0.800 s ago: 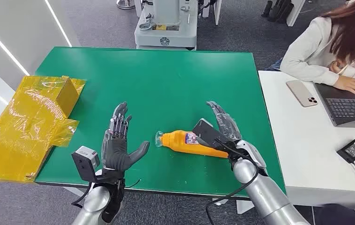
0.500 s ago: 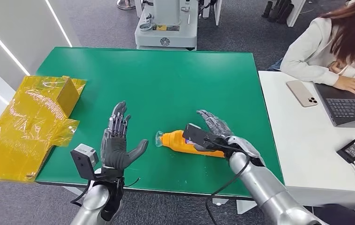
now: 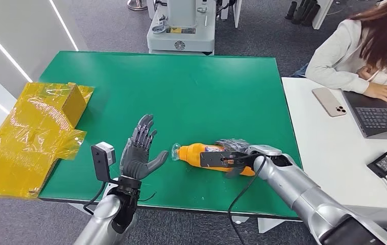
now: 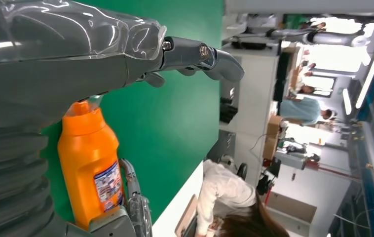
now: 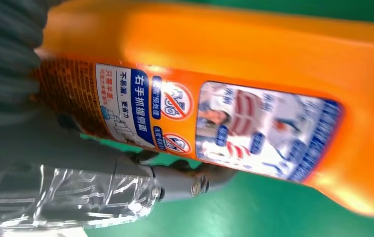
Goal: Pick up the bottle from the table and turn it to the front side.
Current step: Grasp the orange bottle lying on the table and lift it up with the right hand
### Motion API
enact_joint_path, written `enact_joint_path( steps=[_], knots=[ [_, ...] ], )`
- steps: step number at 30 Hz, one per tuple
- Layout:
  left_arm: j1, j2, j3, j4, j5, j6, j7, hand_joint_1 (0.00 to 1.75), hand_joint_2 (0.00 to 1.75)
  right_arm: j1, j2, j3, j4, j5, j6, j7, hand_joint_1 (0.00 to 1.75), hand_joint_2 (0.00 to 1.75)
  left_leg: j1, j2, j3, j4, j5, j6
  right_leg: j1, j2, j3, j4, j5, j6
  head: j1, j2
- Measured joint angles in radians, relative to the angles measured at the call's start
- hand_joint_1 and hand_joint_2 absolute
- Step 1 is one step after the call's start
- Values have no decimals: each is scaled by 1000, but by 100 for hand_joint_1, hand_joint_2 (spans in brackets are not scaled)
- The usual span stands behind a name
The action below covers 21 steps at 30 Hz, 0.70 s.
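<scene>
- Lying on its side on the green table (image 3: 191, 87), the orange bottle (image 3: 196, 153) sits toward the 6 o'clock edge, its clear cap pointing to 9 o'clock.
- Right hand (image 3: 235, 155) is wrapped over the bottle's body, fingers on the far side and thumb on the near side; the right wrist view shows the label close up with the fingers under it.
- Left hand (image 3: 139, 155) stands open with fingers spread and upright, at 9 o'clock of the cap, just beside it and holding nothing.
- Yellow packaging (image 3: 28, 132) lies on the table's 9 o'clock side.
</scene>
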Motion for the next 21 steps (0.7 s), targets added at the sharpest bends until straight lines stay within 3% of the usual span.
enact_joint_path(
  steps=[4, 9, 10, 13, 14, 21],
  knots=[
    [-9, 0, 0, 21, 60, -42, 31, 0, 175, -12, -8, 54, 9, -3, 7, 18, 0, 175, 0, 0, 0, 0, 0, 0, 0, 0, 0, 0, 0, 0, 0, 0],
    [-15, 0, 0, 49, 130, -80, 57, 0, 175, -22, -26, 124, 1, 32, -48, 62, 0, 175, 0, 0, 1, 0, 0, 0, 0, 1, 0, 0, 0, 0, 0, 0],
    [-15, 0, 0, 53, 135, -82, 58, 0, 175, -23, -32, 136, -5, 39, -57, 70, 24, 175, 0, 0, 1, 0, 0, 0, 0, 0, 0, 0, 0, 0, 0, 0],
    [-13, 0, 0, 59, 139, -83, 63, 0, 175, -23, -52, 159, -26, 46, -70, 81, 154, 175, 0, 0, 0, 0, 0, 0, 0, 0, 0, 0, 0, 0, 0, 0],
    [-12, 0, 0, 60, 139, -82, 64, 0, 175, -23, -59, 164, -32, 45, -73, 82, 175, 175, 0, 0, 0, 0, 0, 0, 0, 0, 1, 0, 0, 0, 0, 0],
    [0, -1, 0, 61, 139, -80, 67, 0, 175, -23, -84, 182, -62, 42, -99, 80, 175, 175, 0, 0, 0, 0, 0, 0, 0, 0, 1, 0, 0, 0, 0, 0]
  ],
)
